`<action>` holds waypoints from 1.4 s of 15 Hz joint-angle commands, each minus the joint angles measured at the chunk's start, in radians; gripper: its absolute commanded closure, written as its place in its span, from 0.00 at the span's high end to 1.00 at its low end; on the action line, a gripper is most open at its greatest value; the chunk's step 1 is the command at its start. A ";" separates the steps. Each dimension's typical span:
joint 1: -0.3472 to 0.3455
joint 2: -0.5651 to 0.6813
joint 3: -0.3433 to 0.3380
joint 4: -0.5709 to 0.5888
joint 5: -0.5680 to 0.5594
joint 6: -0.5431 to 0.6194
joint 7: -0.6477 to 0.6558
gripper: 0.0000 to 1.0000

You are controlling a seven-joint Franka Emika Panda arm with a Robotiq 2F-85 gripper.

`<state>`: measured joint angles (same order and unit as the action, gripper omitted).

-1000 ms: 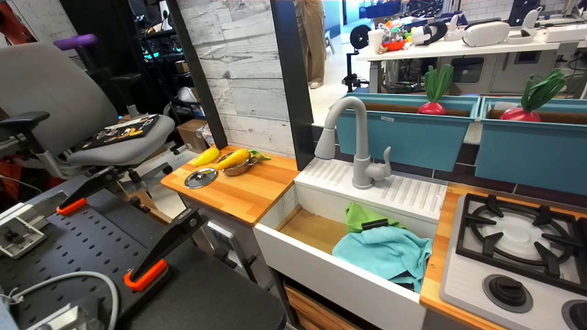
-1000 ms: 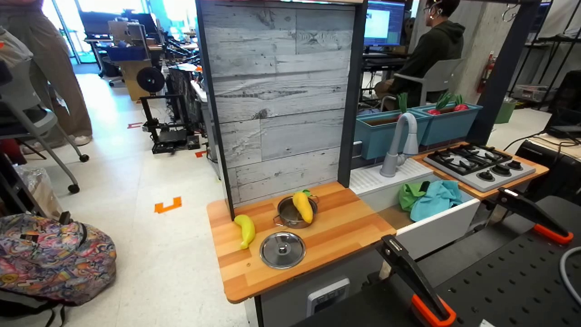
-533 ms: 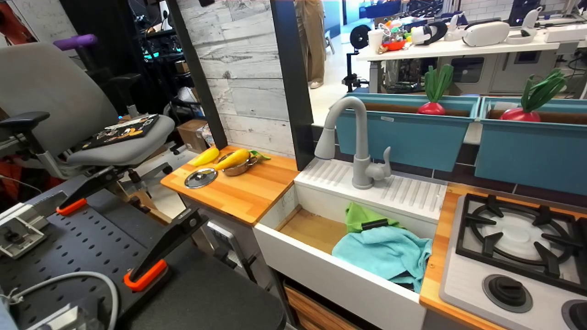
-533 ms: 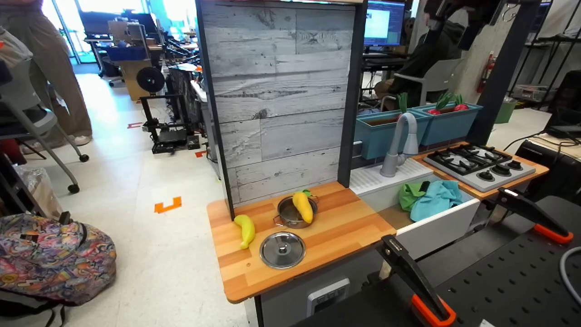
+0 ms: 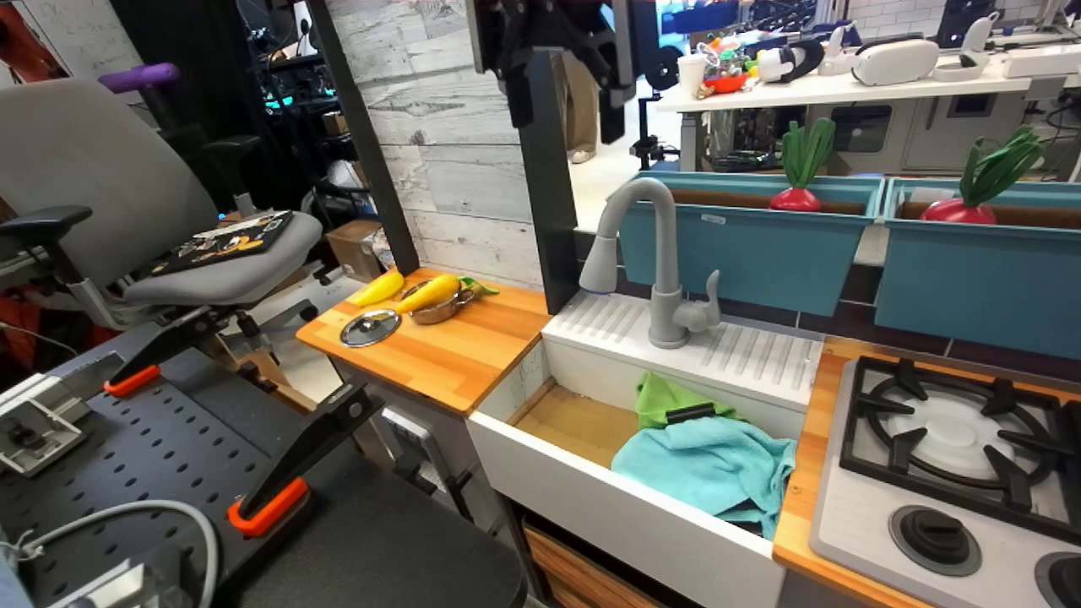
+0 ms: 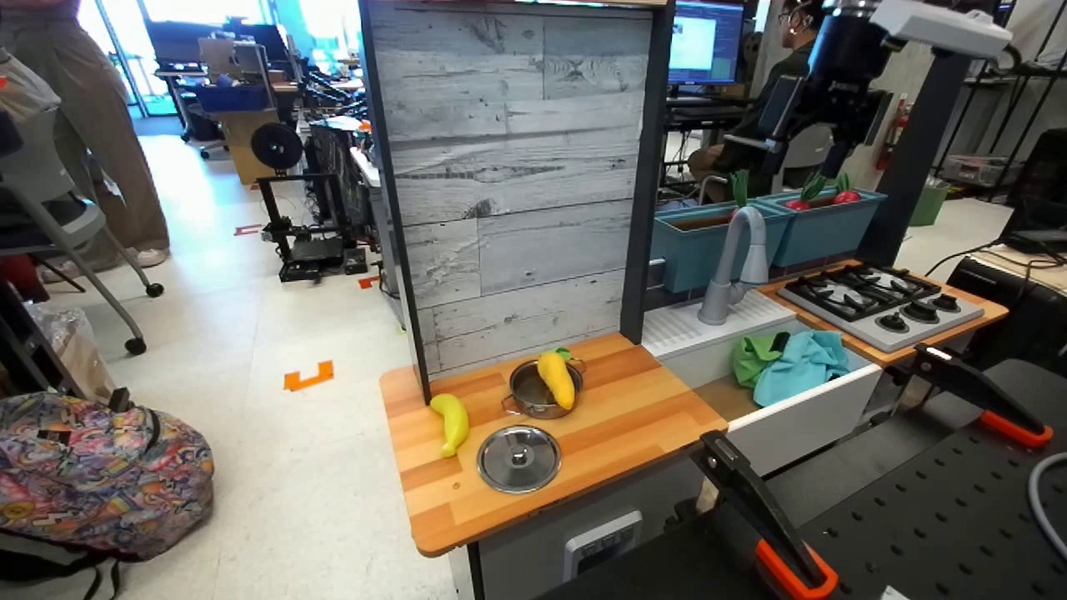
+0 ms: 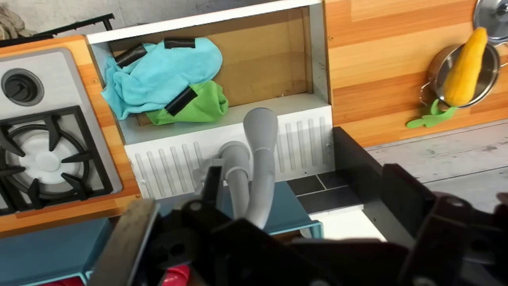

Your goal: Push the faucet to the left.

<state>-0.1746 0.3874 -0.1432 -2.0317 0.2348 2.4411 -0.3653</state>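
Steel lid (image 5: 370, 328) and pot (image 5: 441, 315) on a wooden counter (image 5: 464, 359), black gripper (image 5: 567, 120) hanging with jaws spread, seemingly above and apart from the grey gooseneck faucet (image 5: 666, 245), which stands upright on a ribbed white ledge (image 5: 709, 353), blue cloth (image 5: 705, 460) in the sink (image 5: 625, 511), stove (image 5: 937, 473) far right

Over in the white sink (image 5: 625, 519), a light-blue cloth (image 5: 705, 464) lies bunched against a green cloth (image 5: 663, 401) — the stovetop (image 6: 879, 306) sits just beside. On the wooden counter (image 6: 633, 417), a yellow vegetable (image 6: 557, 381) rests in a steel pot (image 6: 523, 393) — lid (image 6: 519, 458) and banana (image 6: 451, 425) lie near it.
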 commanded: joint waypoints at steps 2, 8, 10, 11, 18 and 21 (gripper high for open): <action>-0.082 0.154 0.049 0.117 0.008 0.047 0.021 1.00; -0.098 0.258 0.071 0.169 -0.011 0.106 0.094 1.00; -0.094 0.276 0.080 0.182 -0.014 0.120 0.114 1.00; -0.094 0.286 0.086 0.190 -0.011 0.126 0.125 1.00; -0.093 0.300 0.108 0.199 0.000 0.118 0.187 0.42; -0.089 0.283 0.111 0.175 -0.002 0.119 0.203 0.16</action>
<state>-0.2564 0.6841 -0.0472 -1.8411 0.2327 2.5544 -0.1912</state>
